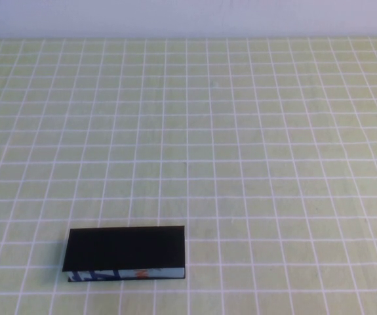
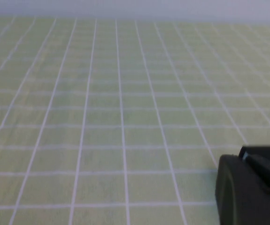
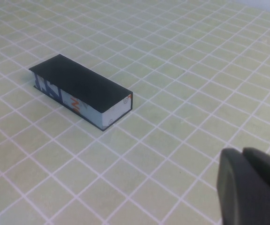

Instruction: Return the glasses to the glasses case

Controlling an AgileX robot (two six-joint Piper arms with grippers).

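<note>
The glasses case (image 1: 126, 252) is a black rectangular box lying closed on the green checked tablecloth, near the front edge, left of centre. Its blue-grey patterned front edge with the orange mark faces the robot. It also shows in the right wrist view (image 3: 81, 89), some way ahead of my right gripper (image 3: 248, 187), whose dark fingers lie together with nothing between them. My left gripper (image 2: 250, 185) shows only in its own wrist view, fingers together and empty, over bare cloth. Neither gripper shows in the high view. The glasses are out of view.
The green tablecloth with a white grid (image 1: 240, 131) covers the whole table. A pale wall (image 1: 188, 16) runs along the far edge.
</note>
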